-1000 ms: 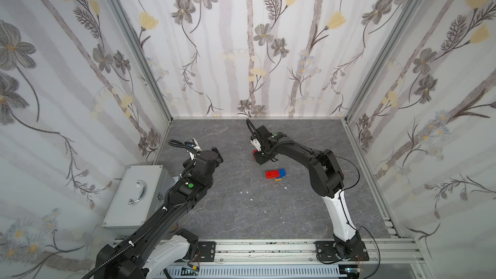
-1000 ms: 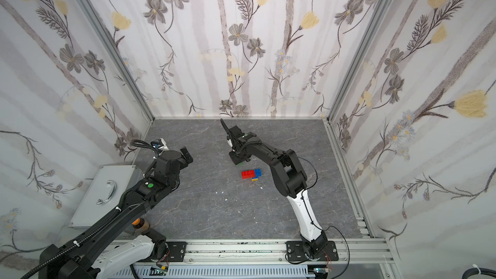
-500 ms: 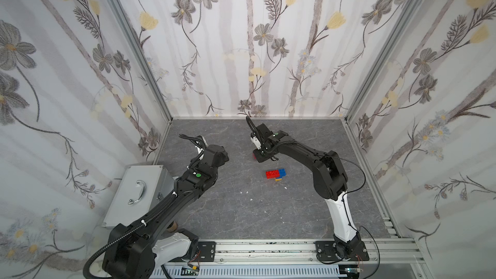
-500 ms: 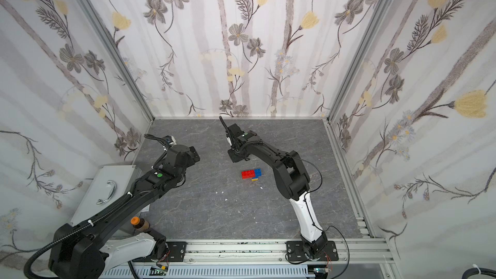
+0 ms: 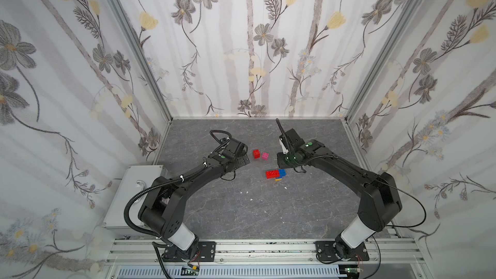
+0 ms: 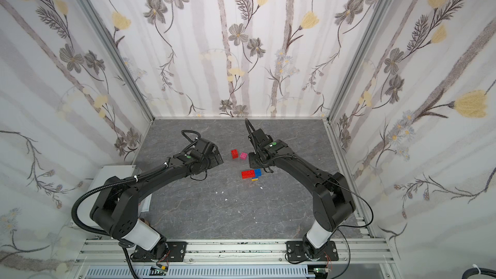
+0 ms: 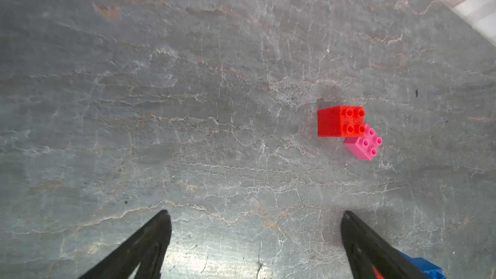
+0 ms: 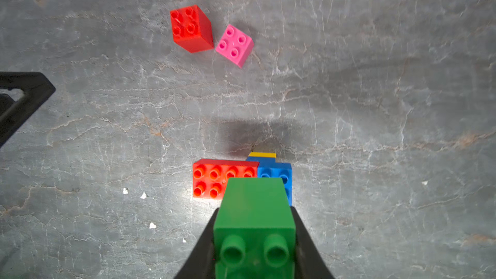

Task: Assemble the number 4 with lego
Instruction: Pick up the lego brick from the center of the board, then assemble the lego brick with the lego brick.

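**Green brick held over the half-built 4**

The right gripper (image 8: 253,213) is clamped on the green brick (image 8: 255,202). One black finger presses on each side of it. The brick's bumps face back toward the wrist camera, so its hollow side seems to face the table (image 5: 241,210).

Under it, near the middle of the table, sits the start of the number 4. There is a long red brick (image 8: 214,181) with a blue brick (image 8: 279,173) touching its end. A bit of yellow brick (image 8: 262,154) peeks out from below the blue. In the right wrist view the green brick covers part of the red and blue ones, and it looks to be up in the air, not pressed on yet.

The left gripper (image 7: 255,212) has its fingers wide apart and holds nothing. It hangs over bare table. A small red brick (image 7: 339,120) and a pink brick (image 7: 363,143) sit close by, nearer the far edge of the table than the started 4. Their corners look like they touch in the left wrist view, but there seems to be a small gap in the right wrist view.

I think the step now is putting the green brick on the blue one to make the tall part of the 4 grow. For that, the green brick has to sit right over the blue bumps, square with them, and then be pushed straight down. If it is crooked, it may slip or push the loose stack along the table. The pink and small red bricks are left for later.
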Robot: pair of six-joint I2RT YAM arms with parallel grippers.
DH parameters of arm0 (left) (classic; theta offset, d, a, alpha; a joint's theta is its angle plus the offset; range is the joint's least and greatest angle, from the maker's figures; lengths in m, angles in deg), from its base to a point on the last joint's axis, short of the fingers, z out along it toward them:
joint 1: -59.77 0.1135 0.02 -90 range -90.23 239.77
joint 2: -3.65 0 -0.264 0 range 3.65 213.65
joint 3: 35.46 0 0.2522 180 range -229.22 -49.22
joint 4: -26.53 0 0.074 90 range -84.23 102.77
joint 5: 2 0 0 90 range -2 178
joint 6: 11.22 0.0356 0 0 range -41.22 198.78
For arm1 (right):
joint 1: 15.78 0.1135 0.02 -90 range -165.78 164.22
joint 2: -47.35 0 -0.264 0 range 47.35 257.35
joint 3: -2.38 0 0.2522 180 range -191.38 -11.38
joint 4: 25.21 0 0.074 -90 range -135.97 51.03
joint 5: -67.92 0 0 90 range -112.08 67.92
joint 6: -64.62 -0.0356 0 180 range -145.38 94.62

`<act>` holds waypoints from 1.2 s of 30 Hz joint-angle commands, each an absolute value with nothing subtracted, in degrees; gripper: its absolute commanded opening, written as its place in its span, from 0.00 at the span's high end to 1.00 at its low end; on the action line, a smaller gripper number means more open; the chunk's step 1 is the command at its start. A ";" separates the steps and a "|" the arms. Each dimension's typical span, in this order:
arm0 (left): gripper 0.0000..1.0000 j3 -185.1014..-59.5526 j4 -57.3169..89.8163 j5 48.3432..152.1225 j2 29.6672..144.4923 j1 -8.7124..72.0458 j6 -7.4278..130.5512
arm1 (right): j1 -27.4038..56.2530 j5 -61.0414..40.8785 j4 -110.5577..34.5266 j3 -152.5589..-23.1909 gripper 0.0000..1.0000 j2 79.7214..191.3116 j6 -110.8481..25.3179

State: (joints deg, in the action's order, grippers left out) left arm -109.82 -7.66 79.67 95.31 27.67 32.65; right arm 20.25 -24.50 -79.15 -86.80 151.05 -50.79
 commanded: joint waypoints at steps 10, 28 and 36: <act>0.00 -110.38 -7.99 88.79 98.92 27.62 29.52 | 22.36 -25.32 -78.89 -86.62 1.00 154.38 -51.14; 0.00 -111.89 -10.84 86.53 98.84 27.62 31.05 | 22.89 -27.83 -78.92 -87.45 1.00 157.43 -48.23; 0.00 -112.22 -11.12 87.00 99.53 27.67 31.24 | 22.92 -27.78 -79.04 -86.96 1.00 158.61 -48.32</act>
